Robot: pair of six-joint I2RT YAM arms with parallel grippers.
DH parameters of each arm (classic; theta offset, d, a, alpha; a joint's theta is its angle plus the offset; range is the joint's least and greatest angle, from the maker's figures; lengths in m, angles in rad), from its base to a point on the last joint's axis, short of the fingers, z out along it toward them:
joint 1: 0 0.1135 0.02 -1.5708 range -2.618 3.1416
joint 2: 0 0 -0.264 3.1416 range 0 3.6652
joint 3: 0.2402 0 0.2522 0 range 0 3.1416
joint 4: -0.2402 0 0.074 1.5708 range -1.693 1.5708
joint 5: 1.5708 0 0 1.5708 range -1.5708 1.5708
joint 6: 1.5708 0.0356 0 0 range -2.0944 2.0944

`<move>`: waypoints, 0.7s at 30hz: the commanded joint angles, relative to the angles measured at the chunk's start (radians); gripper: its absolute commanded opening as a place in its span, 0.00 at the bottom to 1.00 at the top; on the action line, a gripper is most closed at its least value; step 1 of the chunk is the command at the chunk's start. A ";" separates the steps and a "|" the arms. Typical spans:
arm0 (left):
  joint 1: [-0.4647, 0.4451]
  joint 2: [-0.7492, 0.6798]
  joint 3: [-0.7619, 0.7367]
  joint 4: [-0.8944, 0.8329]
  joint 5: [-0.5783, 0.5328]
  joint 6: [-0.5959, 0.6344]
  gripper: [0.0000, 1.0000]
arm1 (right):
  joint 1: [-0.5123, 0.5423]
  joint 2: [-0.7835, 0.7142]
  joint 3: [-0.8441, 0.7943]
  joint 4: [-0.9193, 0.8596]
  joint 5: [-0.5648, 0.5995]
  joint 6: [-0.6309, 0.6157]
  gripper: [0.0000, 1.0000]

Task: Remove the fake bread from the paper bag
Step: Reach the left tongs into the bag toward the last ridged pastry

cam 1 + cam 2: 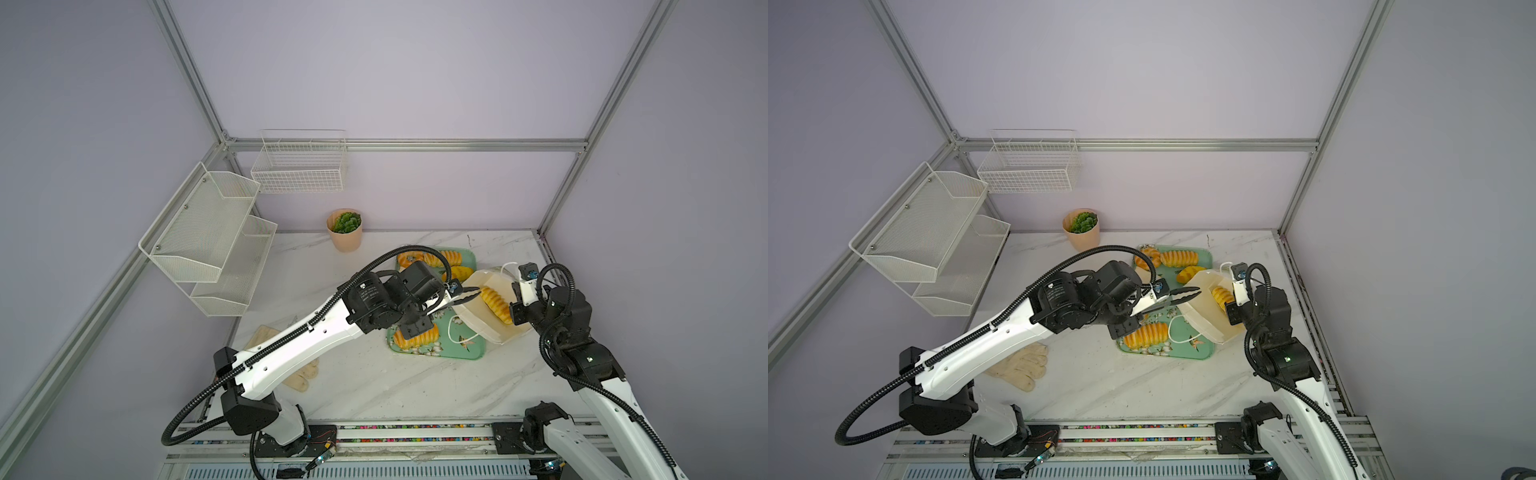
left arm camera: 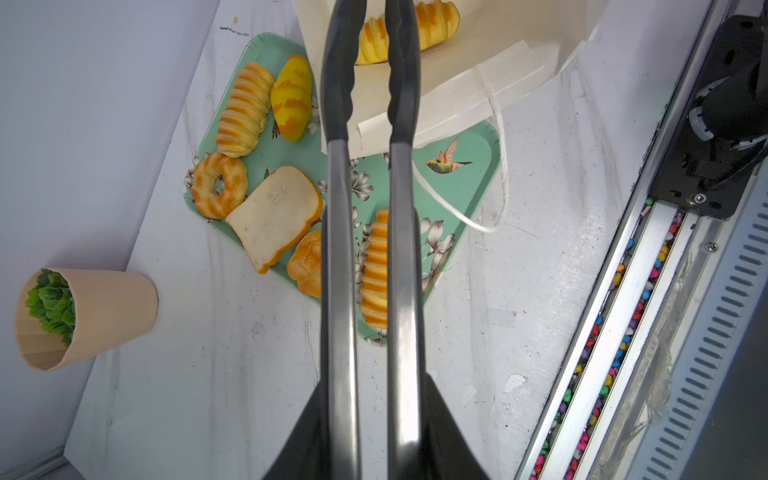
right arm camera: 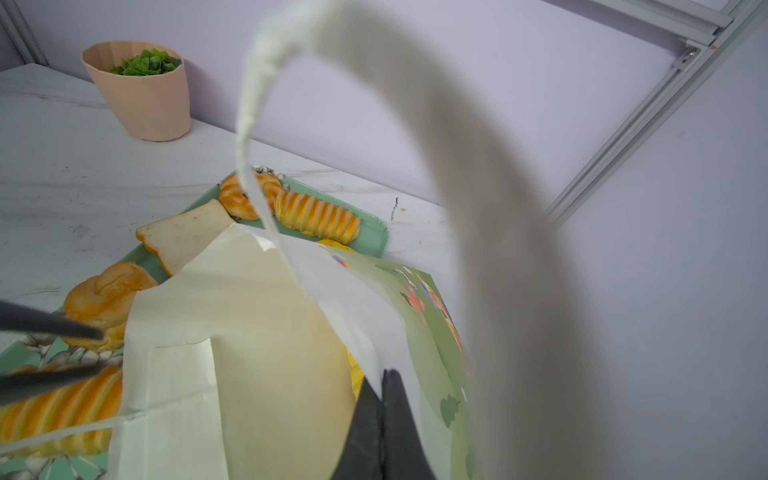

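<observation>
Right of frame centre, the ridged loaf (image 1: 496,305) lies crosswise just past the tongs (image 1: 467,297). Left end effector (image 1: 449,300) grips them; right end effector (image 3: 383,376) seemingly pinches the paper bag (image 1: 484,330).

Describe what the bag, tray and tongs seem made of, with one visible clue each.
The paper bag looks like matte white paper: it creases sharply and folds flat. The tray is probably hard plastic or melamine: smooth mint surface with printed flowers and a bird. The tongs have brushed metal arms and dark matte tips, possibly silicone or nylon.
</observation>
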 commanded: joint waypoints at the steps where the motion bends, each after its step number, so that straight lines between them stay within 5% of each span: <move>1: -0.027 0.015 0.109 -0.027 -0.059 0.034 0.28 | -0.001 -0.017 -0.010 0.019 -0.017 0.024 0.00; 9: -0.052 0.161 0.207 -0.053 -0.019 -0.027 0.28 | -0.001 -0.040 -0.008 0.001 -0.045 0.021 0.00; 17: -0.051 0.401 0.539 -0.190 0.000 -0.126 0.28 | 0.000 -0.021 0.001 -0.005 -0.083 0.014 0.00; 21: -0.025 0.457 0.557 -0.176 0.143 -0.211 0.31 | 0.000 -0.017 -0.002 0.007 -0.078 0.022 0.00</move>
